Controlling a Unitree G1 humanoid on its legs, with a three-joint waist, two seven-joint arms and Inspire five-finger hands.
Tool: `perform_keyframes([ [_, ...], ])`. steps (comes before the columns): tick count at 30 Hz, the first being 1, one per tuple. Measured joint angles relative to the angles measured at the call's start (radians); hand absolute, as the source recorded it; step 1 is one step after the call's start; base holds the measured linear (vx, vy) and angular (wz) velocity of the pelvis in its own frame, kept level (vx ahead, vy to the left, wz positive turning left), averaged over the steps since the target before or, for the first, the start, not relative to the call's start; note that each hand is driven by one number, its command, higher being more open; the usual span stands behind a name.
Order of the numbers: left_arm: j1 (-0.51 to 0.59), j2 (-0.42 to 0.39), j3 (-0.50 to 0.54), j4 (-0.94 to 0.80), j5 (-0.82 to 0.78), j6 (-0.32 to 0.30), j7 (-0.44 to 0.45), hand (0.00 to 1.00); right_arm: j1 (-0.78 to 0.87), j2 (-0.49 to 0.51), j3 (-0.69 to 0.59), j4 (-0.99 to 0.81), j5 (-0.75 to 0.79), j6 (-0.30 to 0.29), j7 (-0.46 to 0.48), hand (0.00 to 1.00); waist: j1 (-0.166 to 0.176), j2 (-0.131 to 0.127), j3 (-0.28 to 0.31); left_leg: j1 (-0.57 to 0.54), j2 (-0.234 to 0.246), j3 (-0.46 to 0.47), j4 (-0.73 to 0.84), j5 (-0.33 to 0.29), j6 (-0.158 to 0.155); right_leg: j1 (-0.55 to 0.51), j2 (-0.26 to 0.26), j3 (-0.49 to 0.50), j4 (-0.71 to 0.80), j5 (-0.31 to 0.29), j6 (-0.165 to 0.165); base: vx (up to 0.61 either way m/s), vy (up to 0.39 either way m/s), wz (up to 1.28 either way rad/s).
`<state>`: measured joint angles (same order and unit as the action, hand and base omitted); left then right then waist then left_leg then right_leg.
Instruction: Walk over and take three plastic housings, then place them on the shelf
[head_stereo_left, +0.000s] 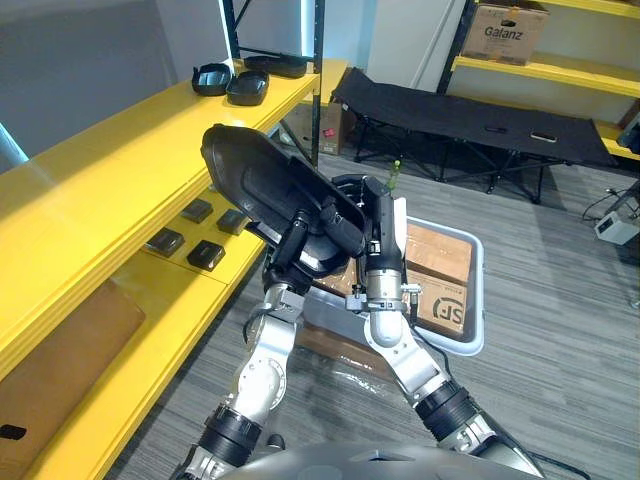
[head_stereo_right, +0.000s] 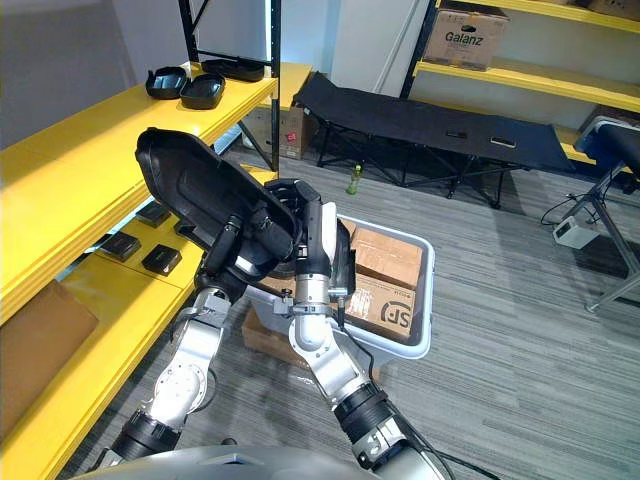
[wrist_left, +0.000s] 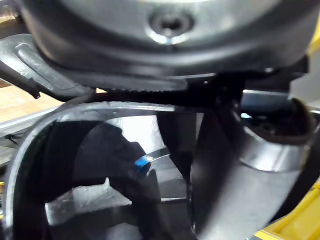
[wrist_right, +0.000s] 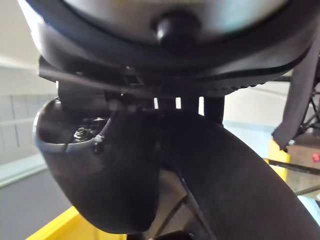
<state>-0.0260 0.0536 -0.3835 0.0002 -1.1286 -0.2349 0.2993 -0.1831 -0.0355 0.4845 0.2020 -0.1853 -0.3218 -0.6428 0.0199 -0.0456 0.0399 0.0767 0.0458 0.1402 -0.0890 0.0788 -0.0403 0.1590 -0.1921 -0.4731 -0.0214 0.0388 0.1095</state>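
Observation:
A large black plastic housing (head_stereo_left: 250, 175) is held up, tilted, beside the yellow shelf (head_stereo_left: 110, 160), with more rounded black housing parts (head_stereo_left: 322, 262) tucked under it. My left hand (head_stereo_left: 292, 240) grips its lower edge with curled fingers. My right hand (head_stereo_left: 378, 222) stands upright with fingers curled closed at its right side. In the left wrist view the hollow inside of the housing (wrist_left: 90, 165) looms very close. Three more black housings (head_stereo_left: 212, 78) (head_stereo_left: 248, 88) (head_stereo_left: 278, 65) lie at the far end of the shelf top.
Small black blocks (head_stereo_left: 166, 241) (head_stereo_left: 207, 255) lie on the lower yellow shelf board. A white tote (head_stereo_left: 478, 290) with cardboard boxes stands on the floor just right of my arms. Farther off are a black folding cot (head_stereo_left: 470, 120) and another yellow rack with a box (head_stereo_left: 505, 30).

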Motion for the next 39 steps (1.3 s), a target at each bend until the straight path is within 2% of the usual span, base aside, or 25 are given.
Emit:
perform_keyframes([
  [1, 0.002, -0.001, 0.000, 0.000, 0.010, -0.001, 0.005, 0.00, 0.005, 0.002, 0.000, 0.000, 0.005, -0.002, 0.000, 1.00, 0.000, 0.000, 0.000, 0.000, 0.000, 0.000, 0.000, 0.000, 0.000, 0.000, 0.000, 0.000, 0.000, 0.000, 0.000, 0.00, 0.000, 0.00],
  [5, 0.011, -0.008, 0.001, 0.000, 0.078, -0.015, 0.033, 0.00, 0.032, 0.004, 0.013, 0.000, 0.007, -0.018, 0.002, 1.00, -0.001, -0.001, 0.001, 0.000, 0.000, 0.001, 0.000, 0.000, 0.000, -0.001, 0.000, 0.000, 0.001, -0.001, -0.001, 0.00, 0.000, 0.00],
  [7, 0.017, -0.025, 0.021, 0.000, 0.128, -0.060, 0.087, 0.00, 0.069, 0.000, 0.053, 0.000, 0.006, -0.043, 0.018, 1.00, -0.008, -0.003, 0.001, 0.000, 0.000, 0.002, 0.000, 0.000, 0.000, -0.002, 0.001, 0.001, 0.001, -0.001, -0.002, 0.00, 0.000, 0.00],
  [11, 0.017, -0.075, 0.103, 0.000, 0.267, -0.132, 0.202, 0.00, 0.126, 0.000, 0.096, 0.000, 0.007, -0.043, 0.025, 1.00, -0.016, -0.006, 0.003, 0.000, 0.001, 0.002, 0.000, 0.000, 0.000, -0.002, 0.003, 0.001, 0.001, -0.001, -0.002, 0.00, 0.000, 0.00],
  [13, 0.017, -0.077, 0.128, -0.005, 0.406, -0.140, 0.286, 0.00, 0.130, 0.000, 0.093, -0.002, 0.017, -0.039, 0.026, 1.00, -0.012, -0.006, 0.003, 0.000, 0.002, 0.002, 0.000, -0.001, -0.001, -0.001, 0.002, 0.001, 0.001, -0.001, -0.002, 0.00, 0.000, 0.00],
  [15, 0.017, -0.077, 0.134, -0.016, 0.496, -0.140, 0.331, 0.00, 0.130, 0.000, 0.087, -0.009, 0.040, -0.037, 0.027, 1.00, -0.004, -0.008, 0.003, 0.000, 0.002, 0.002, 0.000, -0.002, -0.002, -0.001, 0.002, 0.001, 0.001, -0.001, -0.002, 0.00, 0.000, 0.00],
  [18, 0.018, -0.078, 0.167, -0.046, 0.713, -0.135, 0.418, 0.00, 0.131, 0.000, 0.068, -0.036, 0.056, -0.032, 0.032, 1.00, -0.005, -0.012, 0.005, 0.000, 0.003, 0.003, 0.000, -0.003, -0.004, -0.001, 0.002, 0.003, 0.001, -0.001, -0.002, 0.00, 0.000, 0.00],
  [21, 0.019, -0.078, 0.238, -0.109, 0.909, -0.133, 0.484, 0.00, 0.135, -0.007, -0.004, -0.067, 0.100, -0.018, 0.045, 1.00, -0.011, -0.015, 0.006, 0.001, 0.003, 0.004, 0.000, -0.009, -0.009, -0.001, 0.002, 0.005, 0.001, -0.002, -0.002, 0.00, 0.000, 0.00],
  [23, 0.021, -0.074, 0.291, -0.139, 1.040, -0.131, 0.528, 0.00, 0.149, -0.009, -0.066, -0.094, 0.191, -0.018, 0.062, 1.00, -0.010, -0.014, 0.007, 0.001, 0.003, 0.005, 0.000, -0.010, -0.010, -0.002, 0.002, 0.008, 0.000, -0.002, -0.002, 0.00, 0.000, 0.00],
  [26, 0.034, -0.062, 0.324, -0.147, 1.135, -0.125, 0.562, 0.00, 0.173, -0.011, -0.104, -0.136, 0.320, -0.024, 0.136, 1.00, -0.013, -0.013, 0.007, 0.003, 0.003, 0.010, 0.000, -0.013, -0.010, -0.002, 0.002, 0.012, -0.001, -0.002, -0.002, 0.00, 0.000, -0.04],
  [28, 0.055, -0.060, 0.345, -0.147, 1.200, -0.099, 0.581, 0.00, 0.178, -0.012, -0.121, -0.143, 0.450, -0.039, 0.250, 1.00, -0.025, -0.013, 0.008, 0.003, 0.004, 0.014, 0.000, -0.015, -0.011, -0.004, 0.002, 0.016, -0.003, -0.002, -0.002, 0.00, 0.000, -0.06],
  [33, 0.107, -0.053, 0.395, -0.145, 1.304, -0.091, 0.568, 0.00, 0.264, -0.018, -0.206, -0.161, 0.597, -0.035, 0.472, 1.00, -0.026, -0.008, 0.011, 0.002, 0.006, 0.025, 0.000, -0.020, -0.011, -0.010, 0.005, 0.030, -0.008, -0.002, -0.001, 0.01, 0.002, -0.06],
  [35, 0.128, -0.052, 0.430, -0.145, 1.306, -0.093, 0.554, 0.00, 0.292, -0.017, -0.278, -0.156, 0.606, -0.034, 0.508, 1.00, -0.026, -0.001, 0.016, 0.000, 0.006, 0.032, 0.000, -0.020, -0.008, -0.015, 0.005, 0.039, -0.008, -0.001, -0.001, 0.03, 0.012, -0.09],
  [39, 0.187, -0.047, 0.472, -0.145, 1.297, -0.115, 0.504, 0.00, 0.321, -0.019, -0.421, -0.104, 0.607, -0.034, 0.506, 1.00, -0.030, 0.006, 0.020, 0.000, 0.006, 0.042, 0.000, -0.022, -0.007, -0.019, 0.004, 0.042, -0.014, -0.001, 0.000, 0.03, 0.009, -0.08],
])
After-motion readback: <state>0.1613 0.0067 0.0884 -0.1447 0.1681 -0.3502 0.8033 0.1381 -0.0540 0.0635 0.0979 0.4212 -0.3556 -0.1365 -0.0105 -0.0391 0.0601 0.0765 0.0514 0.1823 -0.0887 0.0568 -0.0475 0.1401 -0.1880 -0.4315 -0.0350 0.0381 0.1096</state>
